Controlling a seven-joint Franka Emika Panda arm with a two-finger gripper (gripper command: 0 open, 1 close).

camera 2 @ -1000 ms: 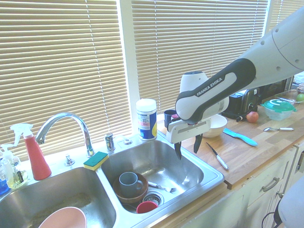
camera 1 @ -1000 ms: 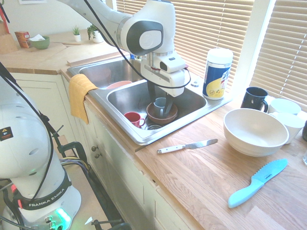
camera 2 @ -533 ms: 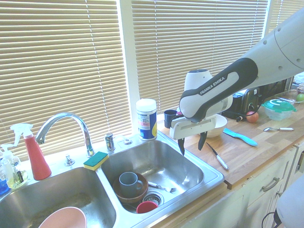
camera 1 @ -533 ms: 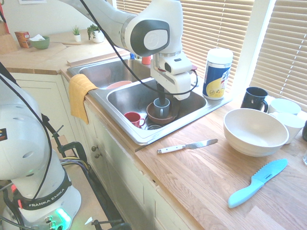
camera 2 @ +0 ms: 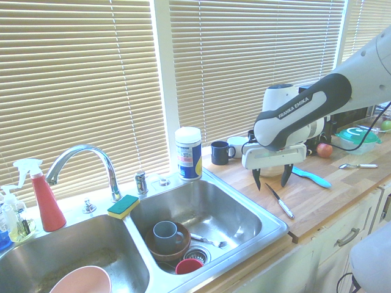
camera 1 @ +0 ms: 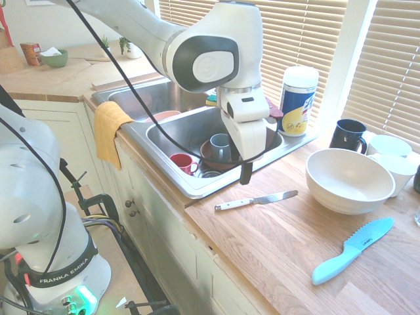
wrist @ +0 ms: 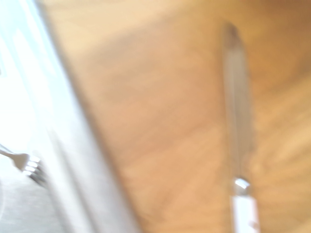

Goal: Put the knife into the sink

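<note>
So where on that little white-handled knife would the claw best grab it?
Probably the white handle, coming straight down from above. The knife lies flat on the wooden countertop beside the sink, so only its narrow sides offer a pinch, and the handle looks thicker than the thin shiny blade. The open claw hangs nearby.

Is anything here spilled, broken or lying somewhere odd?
Nothing looks spilled or broken. The oddest things are two knives lying loose on the wooden counter: the knife near the sink edge, and a light-blue serrated knife further along. The sink itself holds stacked dishes, and a yellow cloth hangs over its rim.
</note>
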